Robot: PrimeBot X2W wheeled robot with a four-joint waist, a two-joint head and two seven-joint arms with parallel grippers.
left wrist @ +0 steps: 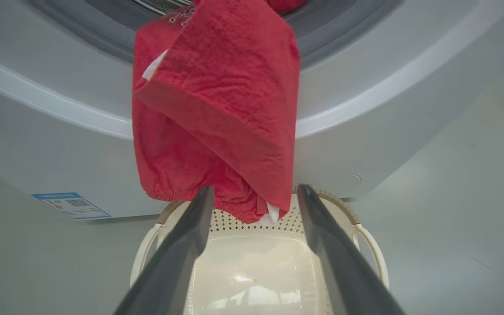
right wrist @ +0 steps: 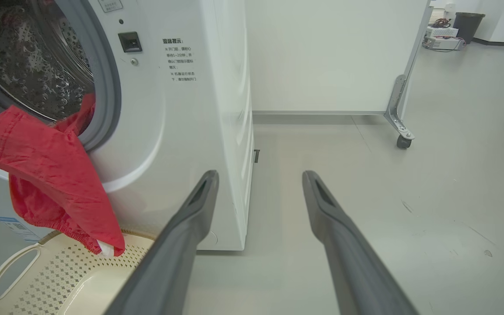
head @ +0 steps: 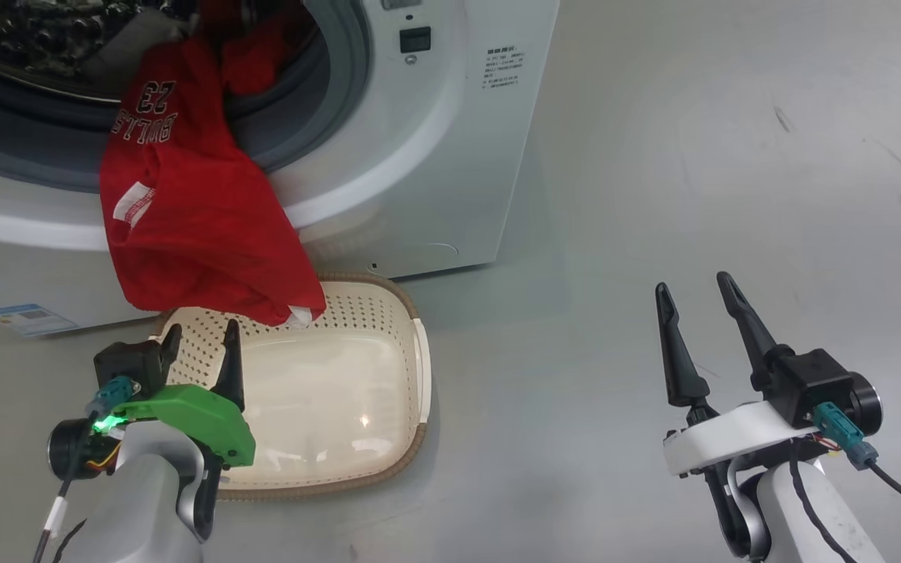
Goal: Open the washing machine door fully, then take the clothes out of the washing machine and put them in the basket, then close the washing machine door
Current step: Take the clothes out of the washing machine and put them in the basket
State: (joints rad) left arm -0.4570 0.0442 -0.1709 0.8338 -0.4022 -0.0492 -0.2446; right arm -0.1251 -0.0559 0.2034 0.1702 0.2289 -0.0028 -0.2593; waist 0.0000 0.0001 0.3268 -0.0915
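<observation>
At the washer mouth a jersey hangs from the drum, hem above the far rim of the basket. Empty and agape, the left gripper faces it; the right gripper likewise, well apart.

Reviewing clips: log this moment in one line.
red jersey hanging from white washing machine over cream perforated basket | left gripper open, empty | right gripper open, empty

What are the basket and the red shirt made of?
Basket: probably plastic, glossy cream, since it shines and has neat punched holes; the brown rim looks woven.
Red shirt: soft, matte cloth, since it hangs limp in folds.
</observation>
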